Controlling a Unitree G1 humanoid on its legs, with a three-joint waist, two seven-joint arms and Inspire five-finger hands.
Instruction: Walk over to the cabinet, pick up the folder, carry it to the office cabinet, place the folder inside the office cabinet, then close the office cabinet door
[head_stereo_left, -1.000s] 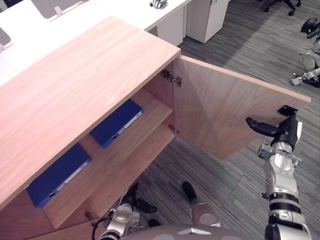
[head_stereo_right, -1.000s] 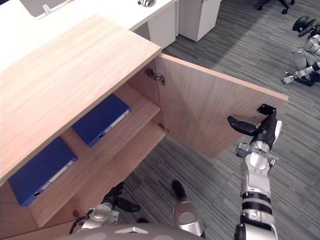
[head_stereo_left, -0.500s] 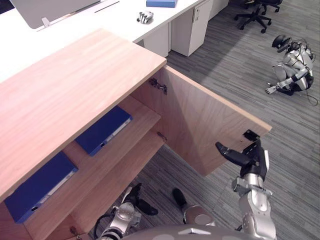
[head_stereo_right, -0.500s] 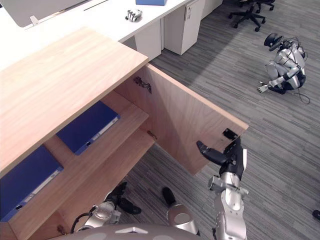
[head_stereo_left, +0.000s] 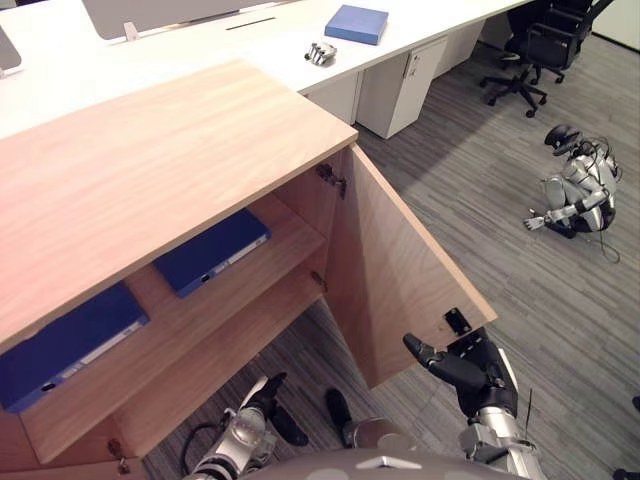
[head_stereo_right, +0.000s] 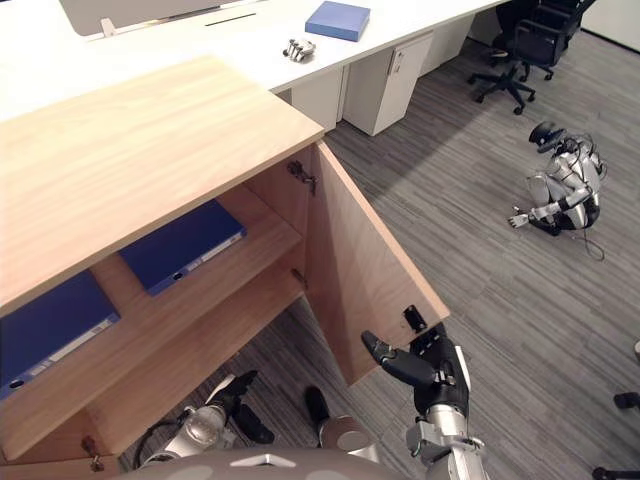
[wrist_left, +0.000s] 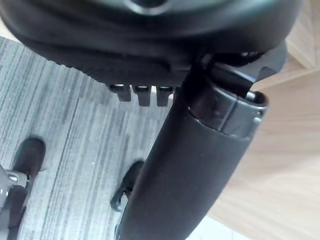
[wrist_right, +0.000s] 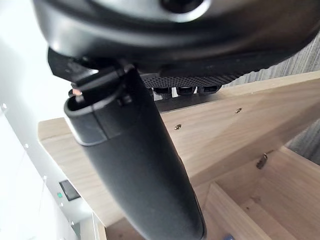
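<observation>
- While the door (head_stereo_left: 400, 270) is standing open, the right hand (head_stereo_left: 478, 368) is hovering by its free edge; its grip is open.
- The slack left hand (head_stereo_left: 272, 392) is hanging farther off.

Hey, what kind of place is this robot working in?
Most likely an open-plan office: a long white desk with a white drawer unit under it, black swivel chairs on grey carpet, and an open light-wood cabinet with dark blue folders on its shelf.

No text or label can be read.
</observation>
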